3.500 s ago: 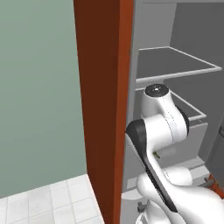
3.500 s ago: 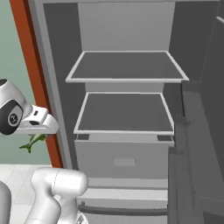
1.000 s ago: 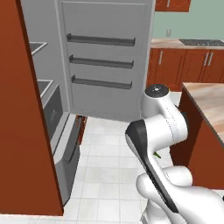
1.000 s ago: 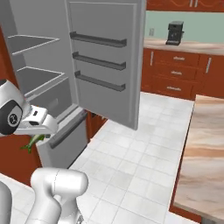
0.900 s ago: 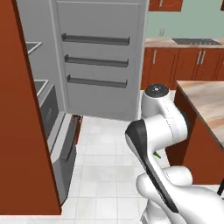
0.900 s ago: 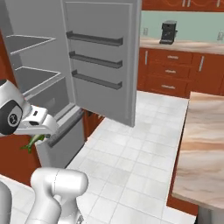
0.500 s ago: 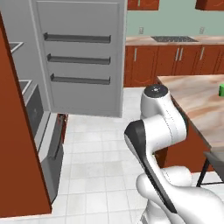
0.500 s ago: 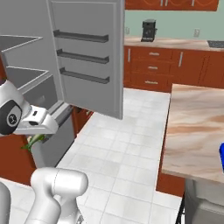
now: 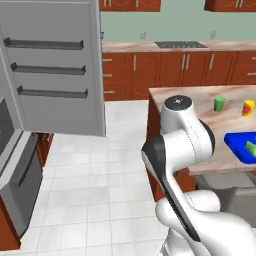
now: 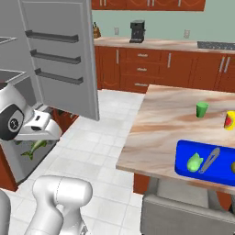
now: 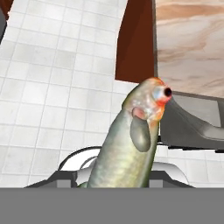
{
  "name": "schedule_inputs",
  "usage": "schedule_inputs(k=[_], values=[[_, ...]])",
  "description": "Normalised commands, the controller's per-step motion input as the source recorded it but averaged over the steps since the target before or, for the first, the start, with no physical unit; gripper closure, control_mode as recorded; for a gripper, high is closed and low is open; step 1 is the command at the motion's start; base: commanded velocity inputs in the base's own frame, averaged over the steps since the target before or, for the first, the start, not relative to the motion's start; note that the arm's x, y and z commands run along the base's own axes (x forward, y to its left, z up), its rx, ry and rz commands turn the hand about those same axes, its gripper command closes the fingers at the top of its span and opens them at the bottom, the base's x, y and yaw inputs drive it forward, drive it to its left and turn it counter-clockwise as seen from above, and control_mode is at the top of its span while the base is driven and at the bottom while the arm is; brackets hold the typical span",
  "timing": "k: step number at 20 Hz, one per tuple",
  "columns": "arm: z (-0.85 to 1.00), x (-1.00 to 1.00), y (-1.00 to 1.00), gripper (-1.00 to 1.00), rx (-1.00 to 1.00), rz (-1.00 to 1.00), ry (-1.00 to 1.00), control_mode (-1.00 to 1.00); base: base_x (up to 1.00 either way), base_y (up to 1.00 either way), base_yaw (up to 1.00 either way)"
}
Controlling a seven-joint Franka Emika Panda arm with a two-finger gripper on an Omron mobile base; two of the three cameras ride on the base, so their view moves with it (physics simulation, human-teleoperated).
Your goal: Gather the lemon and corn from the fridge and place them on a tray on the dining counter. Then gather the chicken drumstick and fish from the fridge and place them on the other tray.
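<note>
My gripper [image 10: 39, 137] hangs low at the left of the right base view, shut on the fish [image 10: 35, 147], which dangles under the hand. In the hand view the grey-green fish [image 11: 130, 145] with its orange head points up over the floor, towards the dining counter [image 11: 190, 43]. A blue tray [image 10: 205, 173] lies on the counter's near edge. It holds a green roundish piece [image 10: 194, 161] and a long pale piece [image 10: 210, 159]; I cannot tell them for sure as lemon and corn. The same blue tray [image 9: 238, 148] sits at the right of the left base view.
The open fridge door [image 9: 50, 65] stands at the left with the fridge body [image 10: 11, 87] behind it. A green cup [image 10: 201, 109] and a yellow-red item [image 10: 229, 120] stand on the counter. A grey chair [image 10: 180, 215] sits under its near edge. White tiled floor [image 9: 100, 175] lies between.
The base has swung away from the fridge, so the whole scene shifted: the fridge slid left and the dining counter with the blue tray came in at the right. The fish stays gripped.
</note>
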Motion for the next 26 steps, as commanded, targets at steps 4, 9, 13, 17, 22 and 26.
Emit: schedule_inputs(k=[4, 9, 13, 17, 22, 26], values=[[0.00, 0.00, 0.00, 1.00, 0.00, 0.00, 0.00, 1.00, 0.00, -0.93, 0.00], [0.00, 0.00, 0.00, 1.00, 0.00, 0.00, 0.00, 1.00, 0.00, -0.89, 0.00], [0.00, 0.00, 0.00, 1.00, 0.00, 0.00, 0.00, 1.00, -0.25, -0.82, 0.00], [0.00, 0.00, 0.00, 1.00, 0.00, 0.00, 0.00, 1.00, -0.64, -0.02, -0.10], [0.00, 0.00, 0.00, 1.00, 0.00, 0.00, 0.00, 1.00, -0.46, -0.19, -0.07], [0.00, 0.00, 0.00, 1.00, 0.00, 0.00, 0.00, 1.00, -0.35, -0.84, 0.00]])
